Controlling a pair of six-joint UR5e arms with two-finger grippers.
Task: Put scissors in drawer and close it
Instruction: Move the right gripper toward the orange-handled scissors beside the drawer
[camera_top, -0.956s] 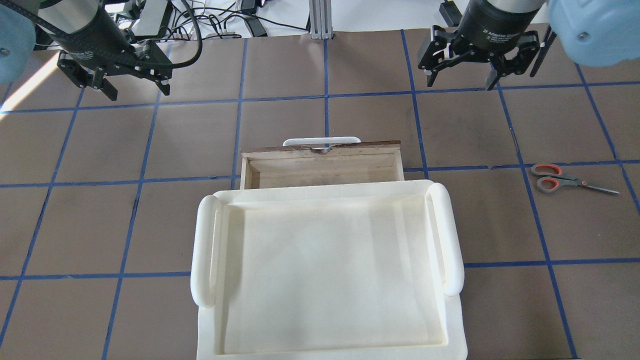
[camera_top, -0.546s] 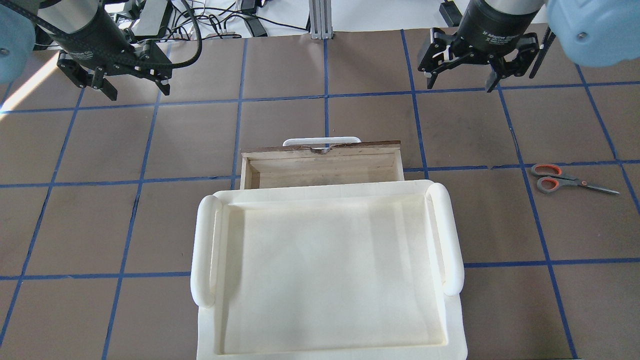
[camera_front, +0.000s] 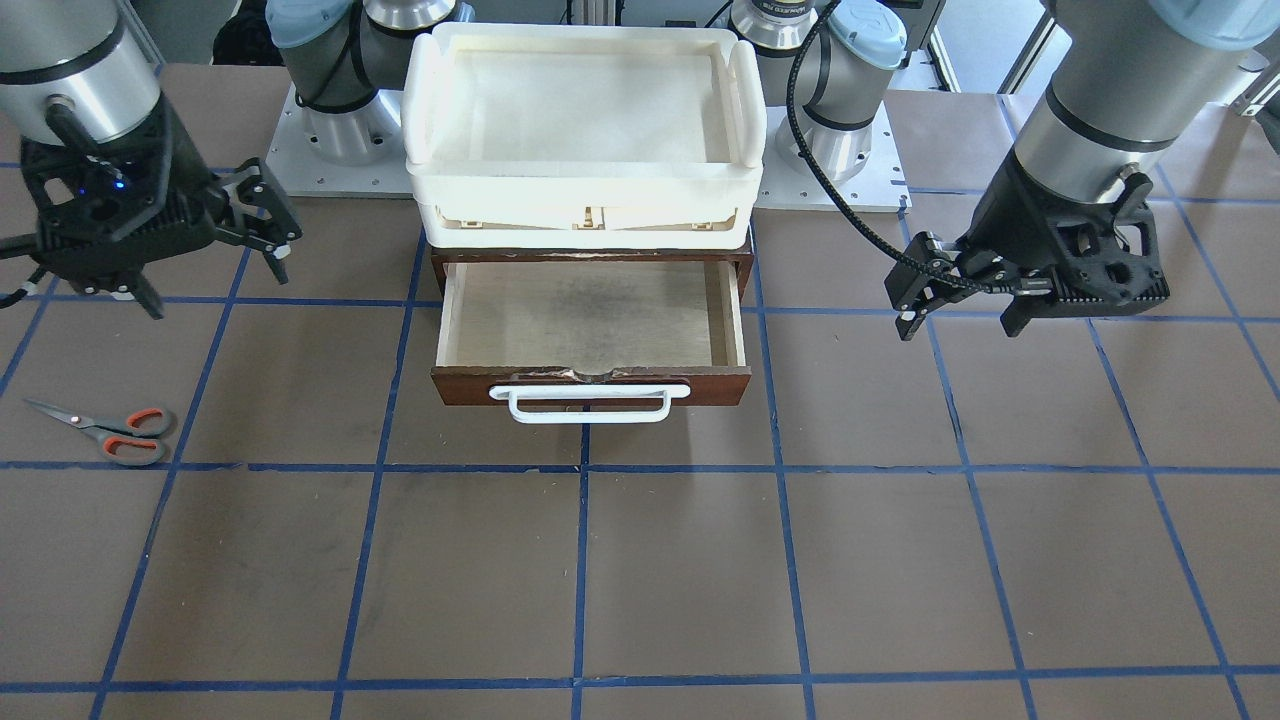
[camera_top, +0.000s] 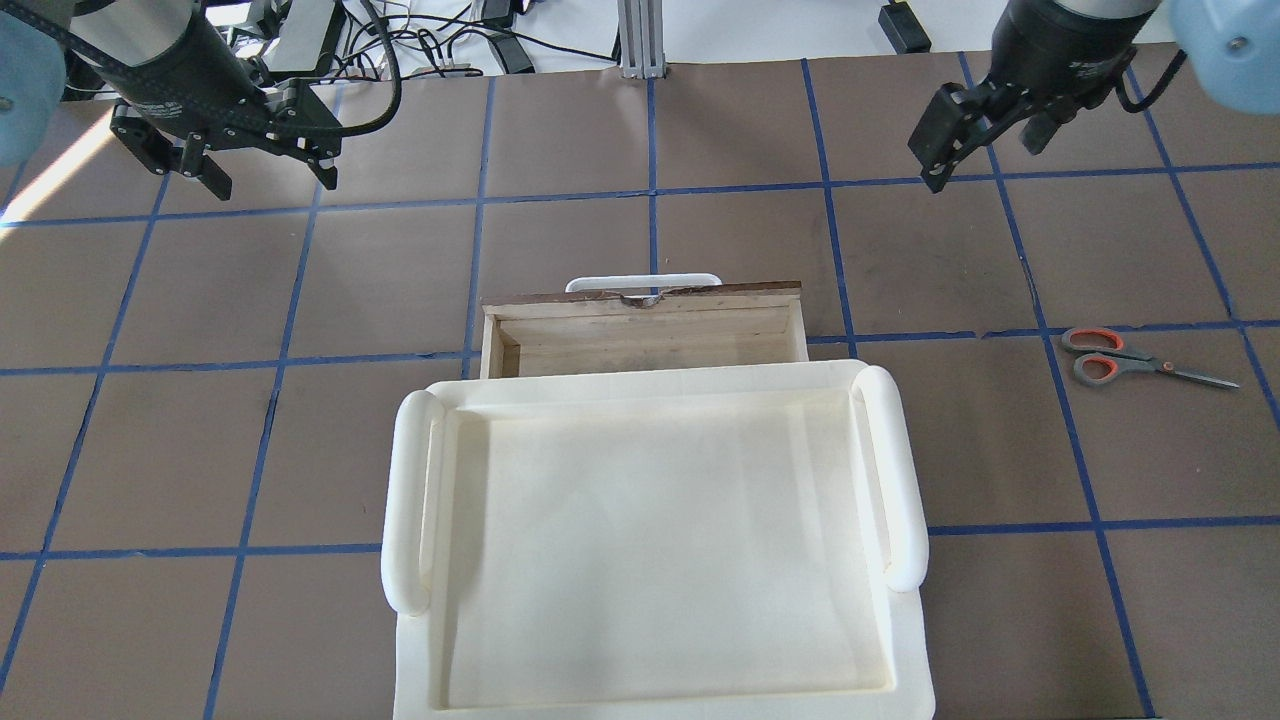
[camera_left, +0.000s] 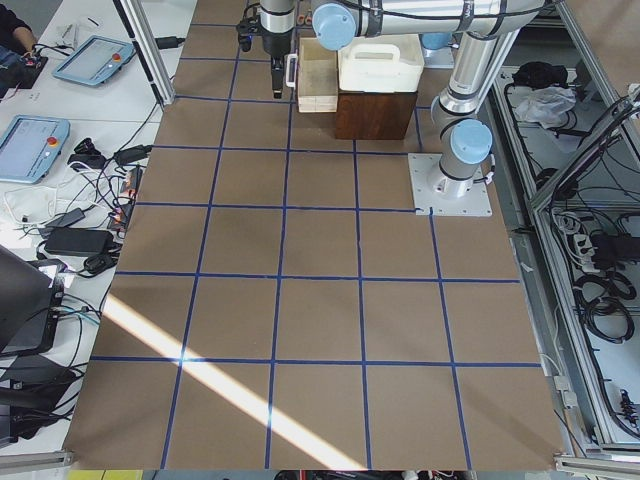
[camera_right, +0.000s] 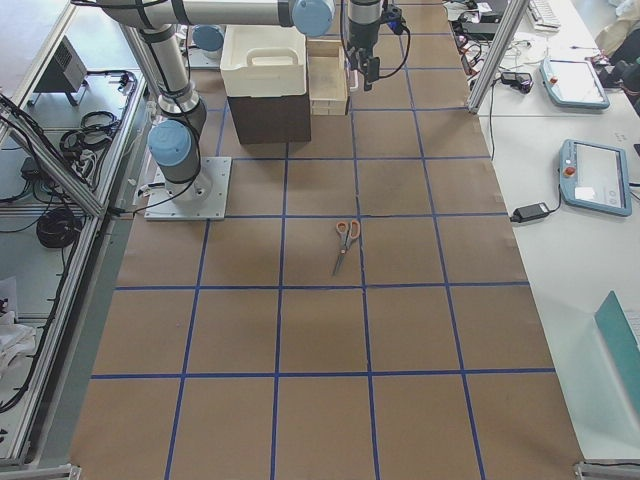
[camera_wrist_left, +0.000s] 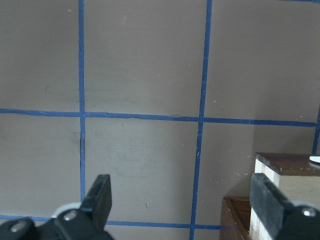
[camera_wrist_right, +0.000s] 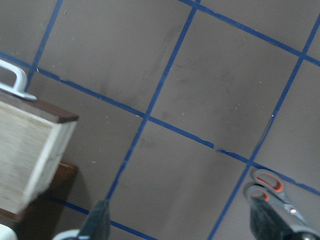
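Right claw (camera_wrist_right: 177, 216) and left claw (camera_wrist_left: 181, 187) both spread wide, empty.
The scissors (camera_top: 1140, 367) lie flat on the counter (camera_top: 700, 230), well apart from the open drawer (camera_front: 722, 385); a shallow pinch may let them slip.

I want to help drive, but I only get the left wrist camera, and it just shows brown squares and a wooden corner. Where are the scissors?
Observer: The scissors lie flat on the table on the robot's right side, far from the left gripper.
Operator: Is the drawer open enough for them?
Observer: Yes, the drawer is pulled out, and the scissors are not in it.
Operator: Which hand should grab them?
Observer: Probably the right one. The right gripper hangs open and holds nothing, and its own camera already shows the scissor handles.
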